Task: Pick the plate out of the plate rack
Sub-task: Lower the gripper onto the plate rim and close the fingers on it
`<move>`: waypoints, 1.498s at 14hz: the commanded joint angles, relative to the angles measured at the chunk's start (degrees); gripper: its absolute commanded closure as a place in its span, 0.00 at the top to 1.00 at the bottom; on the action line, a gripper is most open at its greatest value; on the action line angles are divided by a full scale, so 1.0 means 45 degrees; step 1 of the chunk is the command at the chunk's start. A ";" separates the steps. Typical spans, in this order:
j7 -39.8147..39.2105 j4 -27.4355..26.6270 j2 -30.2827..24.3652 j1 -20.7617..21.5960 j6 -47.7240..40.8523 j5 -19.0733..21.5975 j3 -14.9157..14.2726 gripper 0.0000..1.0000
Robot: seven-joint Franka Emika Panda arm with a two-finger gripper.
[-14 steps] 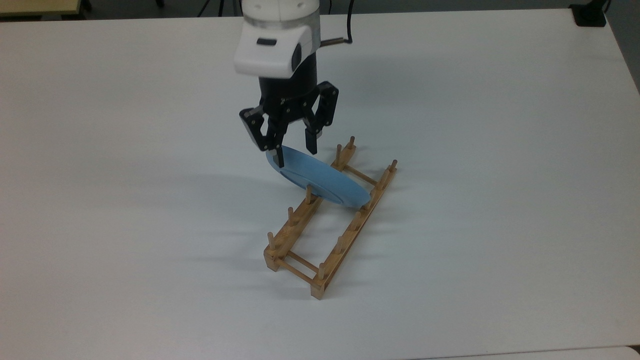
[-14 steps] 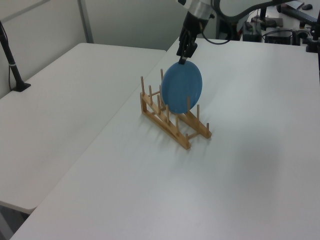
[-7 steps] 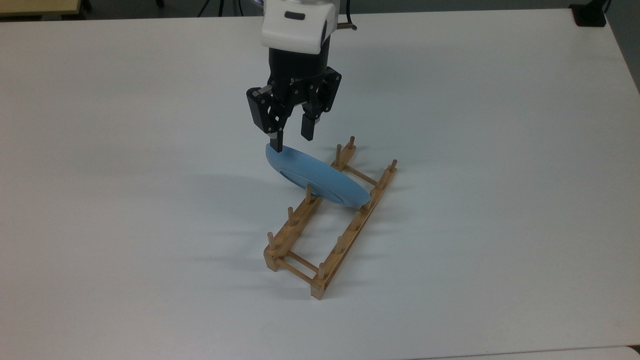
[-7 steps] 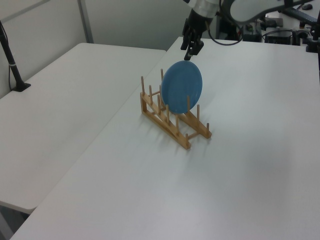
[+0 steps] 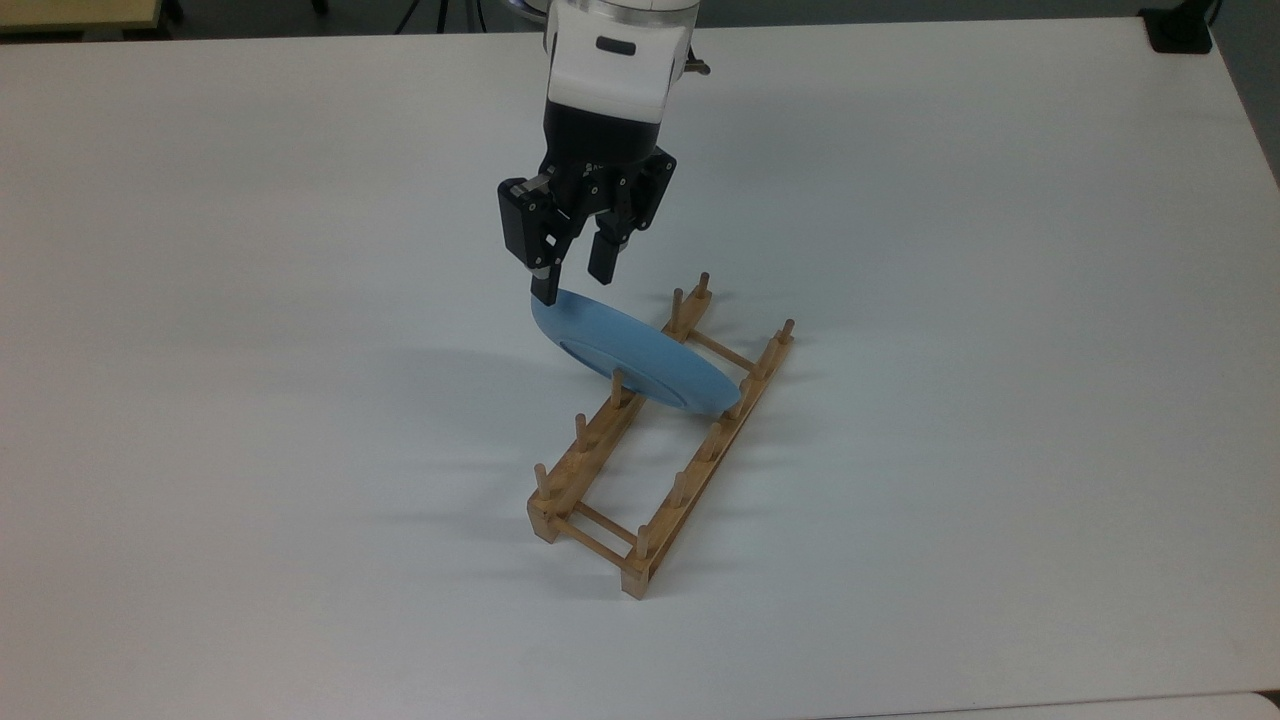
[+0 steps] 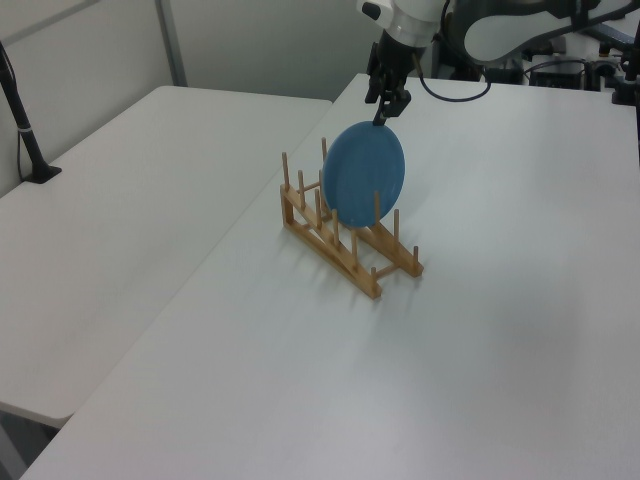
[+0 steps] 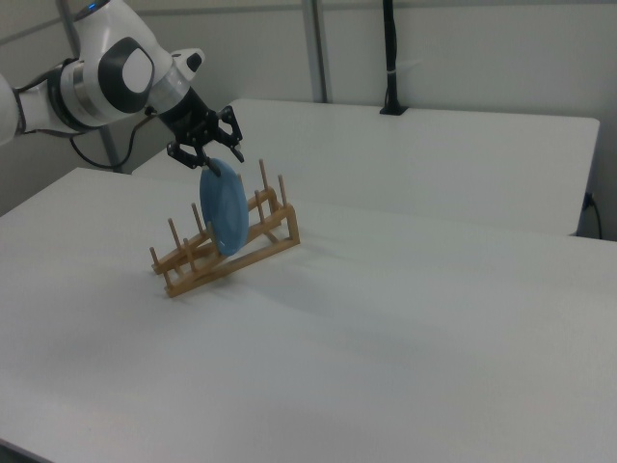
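The light-blue plate stands tilted on edge between the pegs of the light-wood plate rack, near the rack's far end in the top view. My gripper hangs open just above the plate's top rim, one fingertip at the rim's edge and the other behind it. In the left view the gripper sits right over the plate in the rack. From the right view, the gripper is seen over the plate, which leans in the rack.
The rack stands on a wide white table. A second white table lies to the left view's left. A black post base sits at the top view's far right corner.
The gripper has barely moved, and is still at the plate's rim. It stayed open. Plate and rack have not moved.
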 commanded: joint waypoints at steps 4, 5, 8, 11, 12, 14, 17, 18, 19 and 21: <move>0.0780 -0.0456 0.0119 0.0301 0.0576 -0.0630 -0.0079 0.46; 0.1110 -0.0437 0.0218 0.0321 0.0634 -0.0882 -0.0079 0.45; 0.2321 -0.0456 0.0471 0.0341 0.1102 -0.1839 -0.0079 0.44; 0.2636 -0.0456 0.0531 0.0321 0.1299 -0.2115 -0.0060 0.30; 0.2637 -0.0456 0.0454 0.0321 0.1280 -0.2095 -0.0059 0.22; 0.2637 -0.0456 0.0375 0.0341 0.1260 -0.2018 -0.0059 0.14; 0.2675 -0.0476 0.0355 0.0361 0.1182 -0.1978 -0.0059 0.07; 0.2695 -0.0476 0.0317 0.0380 0.1162 -0.1959 -0.0059 0.03; 0.2695 -0.0476 0.0278 0.0380 0.1143 -0.1959 -0.0059 0.01; 0.2715 -0.0476 0.0121 0.0380 0.1104 -0.1939 -0.0059 0.01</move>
